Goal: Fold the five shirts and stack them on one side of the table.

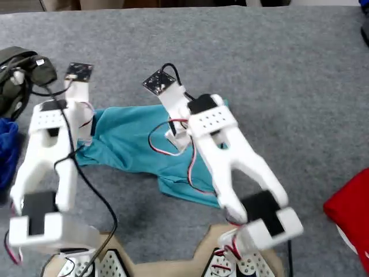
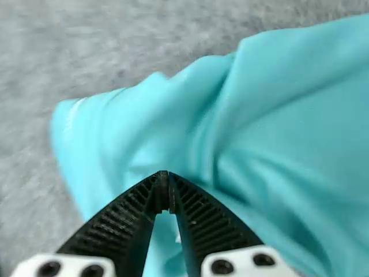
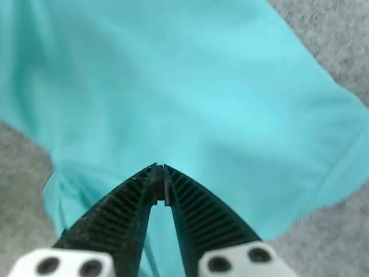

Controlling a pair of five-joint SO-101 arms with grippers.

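Note:
A teal shirt point(image 1: 130, 144) lies rumpled on the grey table point(image 1: 277, 69), between my two arms. My left gripper point(image 1: 86, 131) is at the shirt's left edge. In its own wrist view it point(image 2: 164, 187) is shut, and the folds of the teal shirt point(image 2: 277, 127) run in to its tips. My right gripper point(image 1: 173, 135) is over the shirt's middle. It point(image 3: 160, 176) is also shut, its tips above the smooth cloth of the teal shirt point(image 3: 190, 86). Whether cloth sits between either pair of tips is hard to make out.
A dark green shirt point(image 1: 17, 72) is bunched at the far left, with a blue shirt point(image 1: 6, 150) below it at the left edge. A red shirt point(image 1: 349, 210) lies at the right edge. Bare grey table stretches across the back and right.

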